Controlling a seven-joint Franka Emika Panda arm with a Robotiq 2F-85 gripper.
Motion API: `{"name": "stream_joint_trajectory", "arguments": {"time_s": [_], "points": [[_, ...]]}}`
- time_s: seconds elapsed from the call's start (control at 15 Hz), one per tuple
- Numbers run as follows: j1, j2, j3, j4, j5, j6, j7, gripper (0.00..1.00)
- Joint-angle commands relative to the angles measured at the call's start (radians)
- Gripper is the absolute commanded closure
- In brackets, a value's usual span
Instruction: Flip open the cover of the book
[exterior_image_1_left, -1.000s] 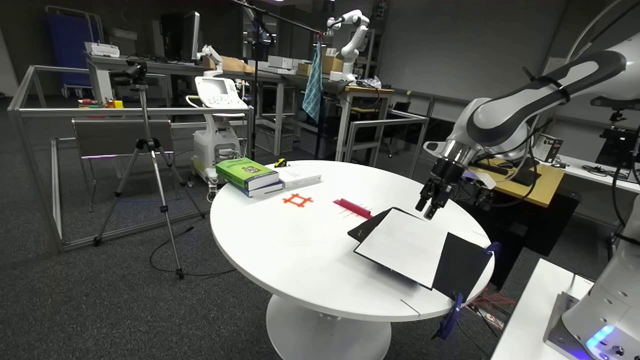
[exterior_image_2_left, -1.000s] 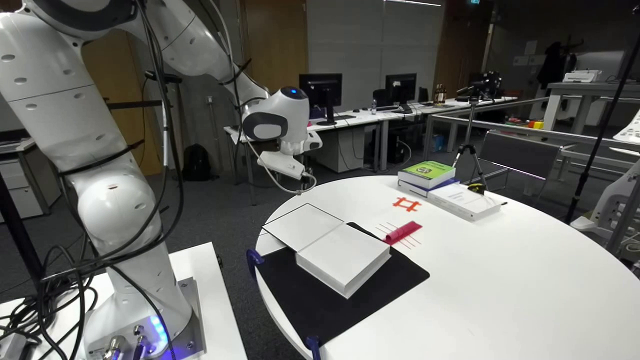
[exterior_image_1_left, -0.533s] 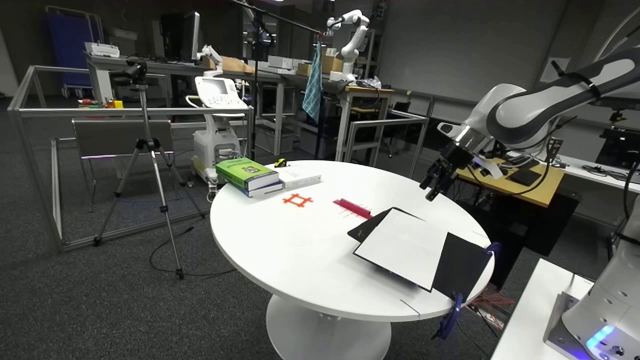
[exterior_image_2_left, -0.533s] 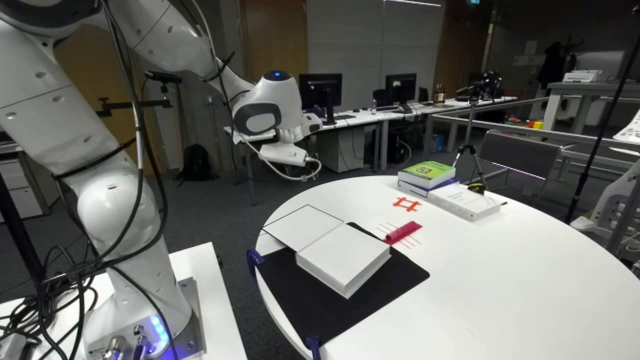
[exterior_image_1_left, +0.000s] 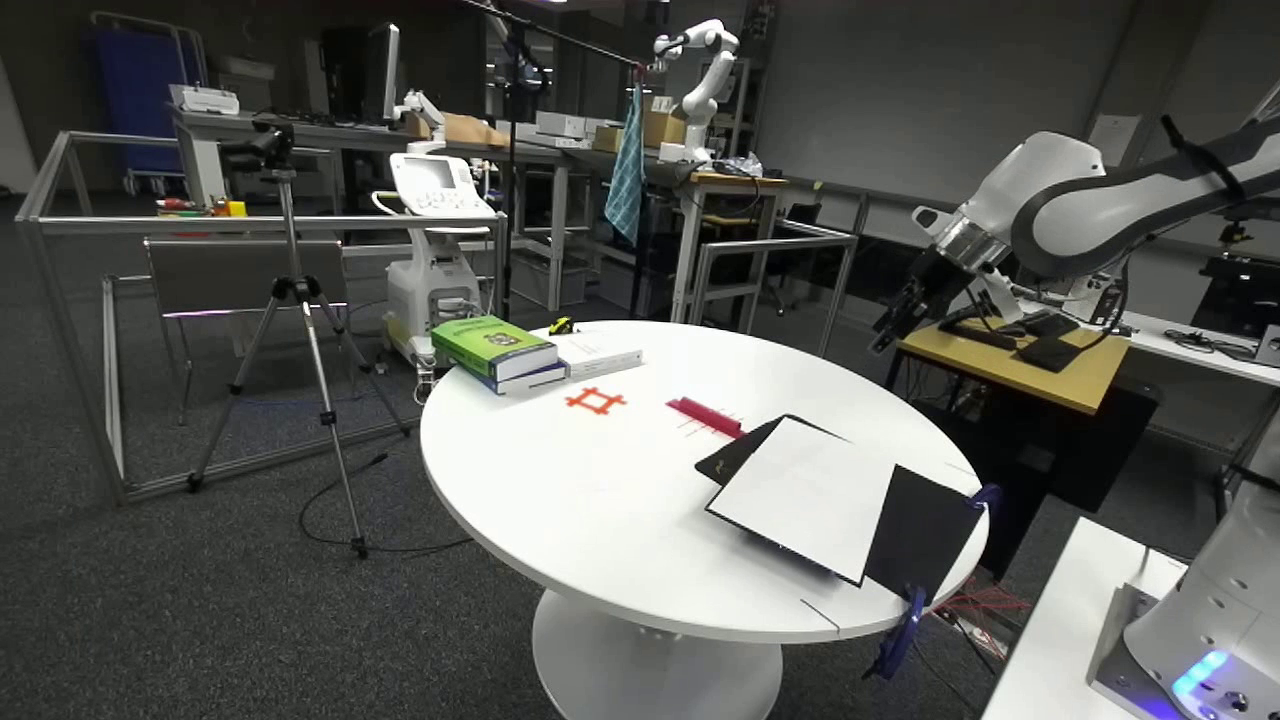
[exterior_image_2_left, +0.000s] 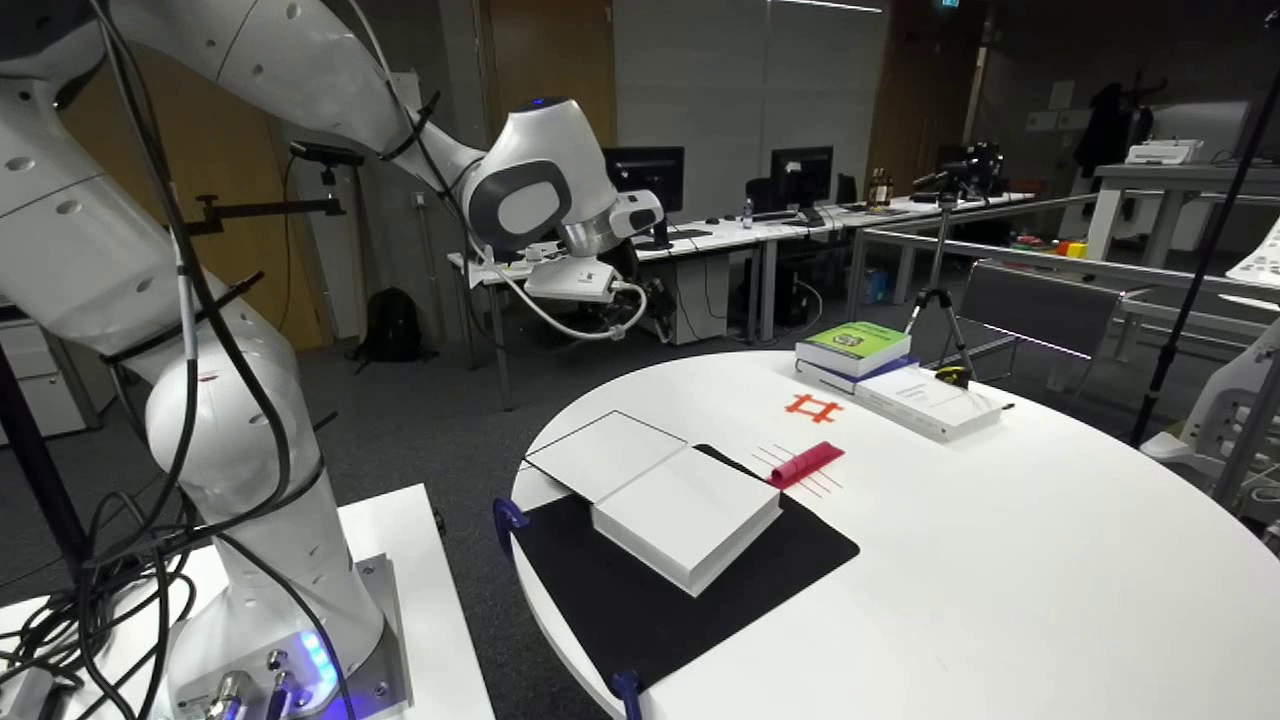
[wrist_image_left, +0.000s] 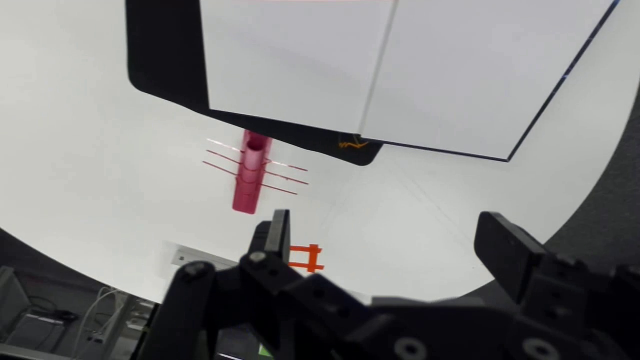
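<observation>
The book lies open on the black mat, its white page block (exterior_image_2_left: 690, 505) facing up. The cover (exterior_image_2_left: 607, 455) is folded out flat to the side, white inner face up with a thin dark edge. The cover also shows in an exterior view (exterior_image_1_left: 800, 495), raised slightly above the table at its near edge. In the wrist view both the pages (wrist_image_left: 295, 65) and the cover (wrist_image_left: 480, 80) are at the top. My gripper (wrist_image_left: 384, 225) is open and empty. In an exterior view the gripper (exterior_image_1_left: 888, 325) hangs high beyond the table's edge, apart from the book.
The black mat (exterior_image_2_left: 700, 620) is held at the table edge by blue clamps (exterior_image_1_left: 905, 635). A pink-red rolled piece (exterior_image_2_left: 806, 465) lies beside the mat. An orange tape mark (exterior_image_2_left: 814, 408) and a green-and-white book stack (exterior_image_2_left: 853, 345) are farther along the round white table (exterior_image_2_left: 1000, 560).
My gripper has risen and drawn back away from the book, past the table's edge, and has tilted. The book and its open cover look practically unchanged.
</observation>
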Motion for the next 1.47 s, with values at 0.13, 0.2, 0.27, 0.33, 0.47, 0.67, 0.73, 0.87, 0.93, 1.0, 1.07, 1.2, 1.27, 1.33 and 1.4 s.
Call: {"name": "stream_joint_trajectory", "arguments": {"time_s": [0.13,0.2,0.27,0.33,0.47,0.67,0.73,0.87,0.93,1.0,1.07,1.2,1.27,1.33,1.4], "points": [[-0.010,-0.007,-0.035,0.001,-0.103,-0.004,0.065,0.00],[-0.011,-0.007,-0.035,0.001,-0.104,-0.005,0.066,0.00],[-0.011,-0.007,-0.035,0.001,-0.104,-0.005,0.066,0.00],[-0.015,0.000,-0.031,-0.004,-0.114,-0.016,0.070,0.00],[-0.025,0.020,-0.019,-0.015,-0.135,-0.033,0.088,0.00],[-0.059,0.050,0.005,-0.047,-0.200,-0.038,0.151,0.00],[-0.055,0.056,0.001,-0.056,-0.210,-0.050,0.163,0.00],[0.000,0.063,-0.035,-0.063,-0.123,-0.123,0.153,0.00],[0.010,0.066,-0.041,-0.064,-0.097,-0.165,0.150,0.00],[0.016,0.065,-0.045,-0.063,-0.072,-0.207,0.148,0.00],[0.016,0.065,-0.042,-0.062,-0.057,-0.247,0.155,0.00],[0.000,0.076,-0.024,-0.053,-0.075,-0.322,0.185,0.00],[-0.002,0.082,-0.025,-0.039,-0.072,-0.360,0.194,0.00],[0.001,0.077,-0.027,-0.057,-0.080,-0.306,0.168,0.00],[0.000,0.078,-0.027,-0.057,-0.079,-0.326,0.175,0.00]]}}
